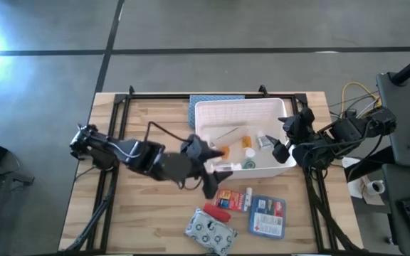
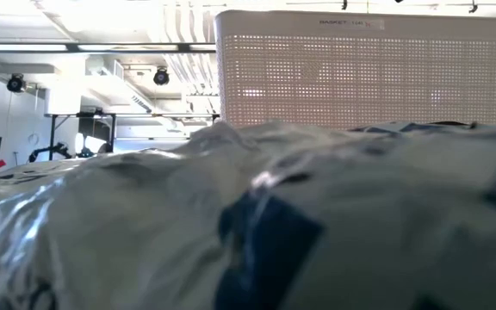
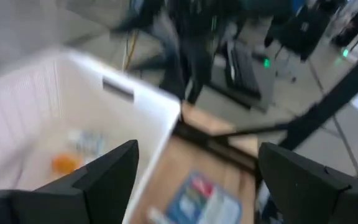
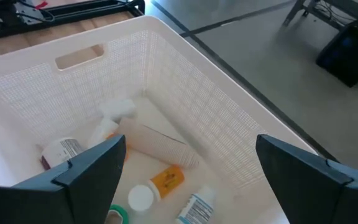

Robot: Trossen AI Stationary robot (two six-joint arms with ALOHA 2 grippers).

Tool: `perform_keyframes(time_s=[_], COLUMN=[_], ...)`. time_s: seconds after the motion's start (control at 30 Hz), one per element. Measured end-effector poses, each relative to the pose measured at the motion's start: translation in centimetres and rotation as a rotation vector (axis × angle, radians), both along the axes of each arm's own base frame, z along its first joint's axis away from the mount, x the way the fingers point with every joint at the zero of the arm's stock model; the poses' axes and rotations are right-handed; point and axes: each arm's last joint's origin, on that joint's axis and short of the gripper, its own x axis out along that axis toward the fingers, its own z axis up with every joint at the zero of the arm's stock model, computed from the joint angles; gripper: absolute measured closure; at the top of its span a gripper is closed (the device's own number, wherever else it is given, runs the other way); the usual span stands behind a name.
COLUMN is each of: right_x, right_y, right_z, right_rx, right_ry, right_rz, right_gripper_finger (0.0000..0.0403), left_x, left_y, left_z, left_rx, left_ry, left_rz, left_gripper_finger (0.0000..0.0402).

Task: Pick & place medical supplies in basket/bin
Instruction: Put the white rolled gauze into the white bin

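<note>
Bin (image 1: 206,112) part-filled; five supplies remain outside.
We see both grippers, left (image 1: 210,173) and right (image 1: 285,139), wide open and empty, flanking its rim.

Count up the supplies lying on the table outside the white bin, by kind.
Red-orange box: 1
Red tube: 1
Blue-white flat box: 1
Grey patterned pouch: 1
White tube: 1
Total outside the bin: 5
</note>
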Motion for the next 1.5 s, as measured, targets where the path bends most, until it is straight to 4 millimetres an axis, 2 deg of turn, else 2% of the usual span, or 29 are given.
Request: perform_keyframes(time_s=[0.17, 0.27, 0.4, 0.57, 0.83, 1.03, 1.17, 1.33, 1.5], right_x=[0.1, 0.1, 0.2, 0.3, 0.3, 0.3, 0.3, 0.9, 1.7], right_y=[0.1, 0.2, 0.2, 0.5, 1.3, 3.1, 3.7, 5.2, 7.1], right_z=[-0.3, -0.8, -1.7, -3.2, -5.2, -3.8, -3.4, -3.3, -3.4], right_rx=[0.01, 0.025, 0.038, 0.115, 0.32, 0.409, 0.447, 0.607, 0.69], right_ry=[0.016, 0.041, 0.068, 0.11, 0.241, 0.144, 0.103, 0.104, 0.106], right_rz=[0.008, 0.021, 0.015, 0.01, 0.072, 0.171, 0.197, 0.31, 0.422], right_gripper_finger=[0.0051, 0.0051, 0.0051, 0.0051, 0.0051, 0.0051, 0.0051, 0.0051, 0.0051], left_x=[-0.5, -1.0, -1.9, -2.6, -3.4, -4.5, -5.1, -5.7, -5.6], left_y=[-2.5, -5.1, -8.1, -9.7, -10.3, -9.9, -9.5, -9.1, -9.1], left_z=[-3.4, -5.3, -7.7, -10.4, -14.9, -20.0, -23.1, -25.0, -25.1], left_rx=[-0.114, -0.124, -0.233, -0.302, -0.389, -0.4, -0.387, -0.375, -0.384], left_ry=[0.153, 0.173, 0.174, 0.215, 0.316, 0.5, 0.523, 0.54, 0.527], left_rz=[-0.07, -0.145, -0.181, -0.178, -0.124, -0.159, -0.151, -0.148, -0.147], left_gripper_finger=[0.0092, 0.0092, 0.0092, 0.0092, 0.0092, 0.0092, 0.0092, 0.0092, 0.0092])
